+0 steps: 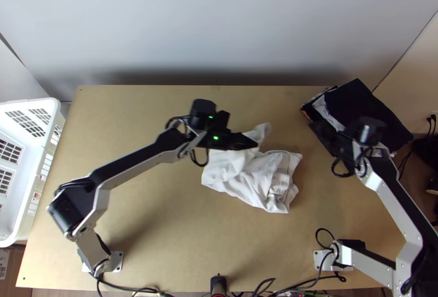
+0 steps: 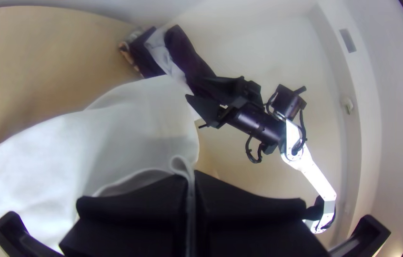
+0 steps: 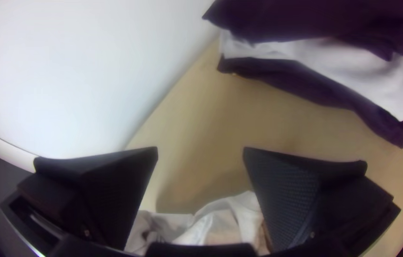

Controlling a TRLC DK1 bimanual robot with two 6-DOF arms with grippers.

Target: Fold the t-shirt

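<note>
The wooden table (image 1: 153, 231) is bordered by 1 basket (image 1: 33, 187) at left and a wall (image 1: 219, 29) behind; 1 clothing stack (image 1: 358, 105) is set far right. The t-shirt (image 1: 263, 179) is bunched mid-table, pinched by the left gripper (image 1: 254, 143); the right gripper (image 1: 323, 135) is spread open.

Table (image 1: 159, 215): made of light wood.
White t-shirt (image 1: 254, 179): laid bunched on it, partly raised at the left hand (image 1: 255, 144).
Dark and white clothes (image 1: 364, 105): stacked folded on it, near the right hand (image 1: 318, 133).
</note>
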